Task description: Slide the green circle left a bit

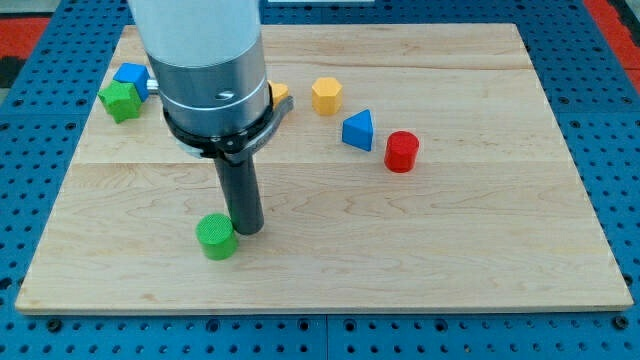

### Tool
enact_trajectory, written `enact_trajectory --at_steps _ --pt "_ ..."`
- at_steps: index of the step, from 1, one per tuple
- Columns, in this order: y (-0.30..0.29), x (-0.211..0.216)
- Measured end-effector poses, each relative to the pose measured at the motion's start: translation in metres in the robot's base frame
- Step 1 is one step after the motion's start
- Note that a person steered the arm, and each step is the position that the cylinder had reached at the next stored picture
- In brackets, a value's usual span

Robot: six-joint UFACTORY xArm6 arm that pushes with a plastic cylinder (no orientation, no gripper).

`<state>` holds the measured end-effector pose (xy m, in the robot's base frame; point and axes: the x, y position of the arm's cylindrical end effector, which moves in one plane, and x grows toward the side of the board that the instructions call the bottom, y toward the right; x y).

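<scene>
The green circle (216,237) is a short green cylinder on the wooden board (400,240), near the view's bottom left. My tip (247,230) stands right next to the green circle, on its right side, touching it or nearly so. The dark rod rises from there to the large grey arm body (205,70) at the view's top.
A green block (120,101) and a blue block (132,75) sit at the top left. A yellow block (279,95) is partly hidden behind the arm. A yellow hexagon (326,96), a blue triangle (358,130) and a red cylinder (401,152) lie at the upper middle.
</scene>
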<state>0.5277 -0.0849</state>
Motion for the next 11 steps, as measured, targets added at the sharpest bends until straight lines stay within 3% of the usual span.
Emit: enact_trajectory --at_steps 1,3,4,5,7,11 --pt "-0.026 0.003" --pt "0.026 0.028" --pt "0.022 0.056" --pt "0.006 0.057" --pt "-0.066 0.025" --pt "-0.074 0.012"
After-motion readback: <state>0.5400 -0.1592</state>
